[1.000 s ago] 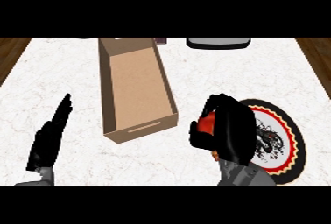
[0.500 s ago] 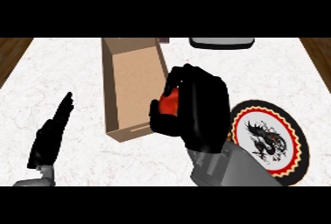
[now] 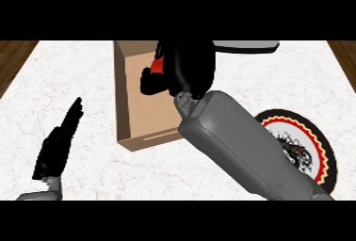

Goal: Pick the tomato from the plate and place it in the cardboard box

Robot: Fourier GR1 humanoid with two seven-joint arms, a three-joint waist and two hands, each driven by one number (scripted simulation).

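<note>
The right hand [image 3: 182,68] was positioned over the far half of the cardboard box [image 3: 142,120], with its fingers curled around the tomato [image 3: 159,66]. Only a small red patch of the tomato showed between the black fingers, on the hand's left side; the rest was hidden. The tomato was above the box's open interior and remained enclosed in the hand; whether it touched the box floor could not be determined. The right forearm [image 3: 243,146] ran diagonally from the lower right edge of the view up to the hand, crossing the box's right wall and covering part of it.

The box lay lengthwise on the white marble counter [image 3: 83,70], its open top facing up and its near end wall visible.

The plate [image 3: 316,148], with a black rim, a red and white zigzag band and a dark figure at its centre, sat on the counter to the right of the box, partly hidden by the forearm.

The left hand [image 3: 59,143] rested at the lower left of the view, fingers straight and together, holding nothing, well apart from the box.

A grey object [image 3: 246,45] lay at the counter's far edge, behind the right hand.
</note>
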